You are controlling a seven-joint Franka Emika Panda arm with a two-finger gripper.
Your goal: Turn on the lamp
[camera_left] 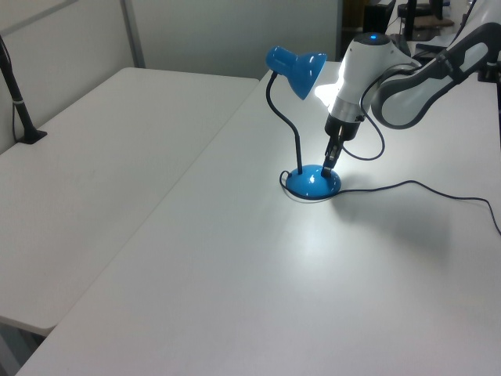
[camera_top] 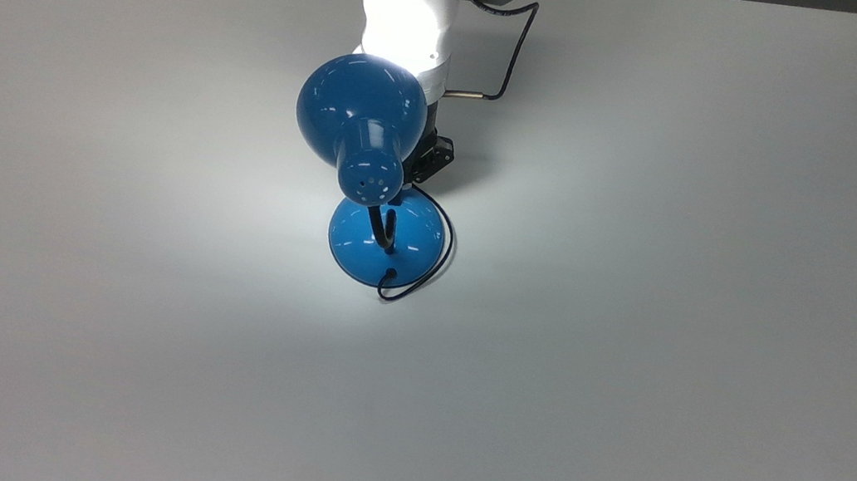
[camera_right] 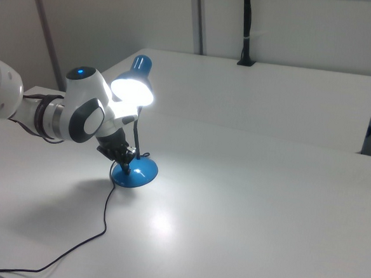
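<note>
The blue lamp (camera_top: 361, 109) stands mid-table and is lit: its dome shade (camera_right: 133, 89) glows and throws a bright patch on the table and on the white arm. The perforated cap (camera_top: 370, 175) faces up in the top view, over the black gooseneck (camera_left: 291, 129) and the round blue base (camera_left: 313, 182). My gripper (camera_left: 326, 163) points down with its fingers together, tip touching the base's far side beside the gooseneck. In the right view the gripper (camera_right: 127, 167) meets the base (camera_right: 137, 172) on the right view's left. The shade partly hides the gripper in the top view.
The lamp's thin black cord (camera_left: 407, 186) loops round the base and trails across the white table (camera_top: 638, 303) to the left view's right. The arm's own cable (camera_top: 519, 43) hangs near the wrist. A second table (camera_left: 78, 157) with a black post (camera_left: 19, 110) adjoins.
</note>
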